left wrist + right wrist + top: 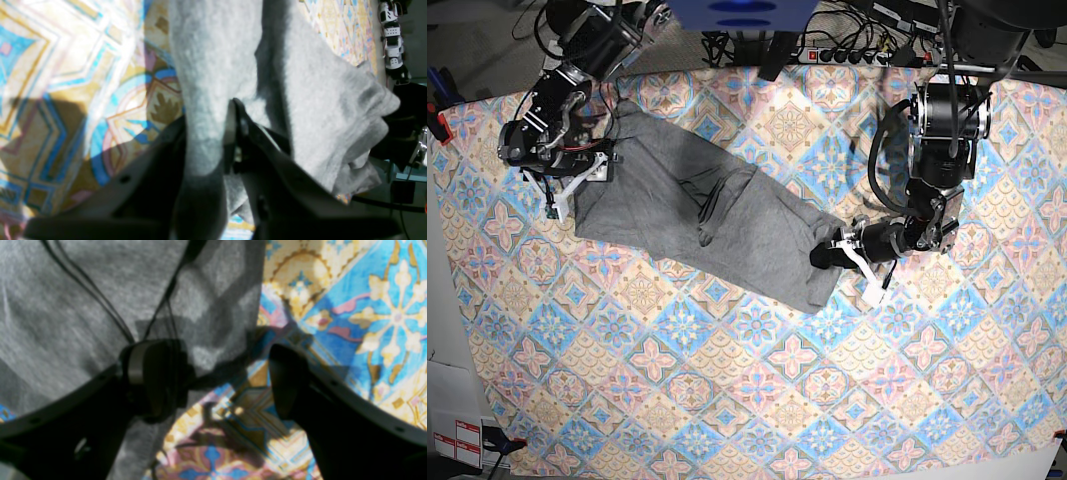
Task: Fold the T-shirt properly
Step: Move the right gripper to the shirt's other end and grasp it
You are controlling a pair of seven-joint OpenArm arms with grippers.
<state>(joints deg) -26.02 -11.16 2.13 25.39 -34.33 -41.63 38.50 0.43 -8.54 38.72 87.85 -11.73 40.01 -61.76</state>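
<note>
The left gripper (230, 133) pinches the T-shirt (707, 215) at its 4 o'clock corner; the right gripper (230, 380) gapes empty over the 9 o'clock edge, on the tablecloth (757, 400).

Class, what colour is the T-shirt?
Plain heather grey T-shirt, best seen in the base view.

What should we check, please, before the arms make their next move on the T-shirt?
1. Left gripper pinching T-shirt cloth: ok.
2. Right gripper open: ok, one finger over the shirt's edge, the other over the tablecloth.
3. Right gripper holding cloth: not ok, nothing gripped.
4. Shirt flat: not ok, creased at its middle, bunched at the left gripper.
5. Which shirt end each gripper has: cannot tell.
</note>
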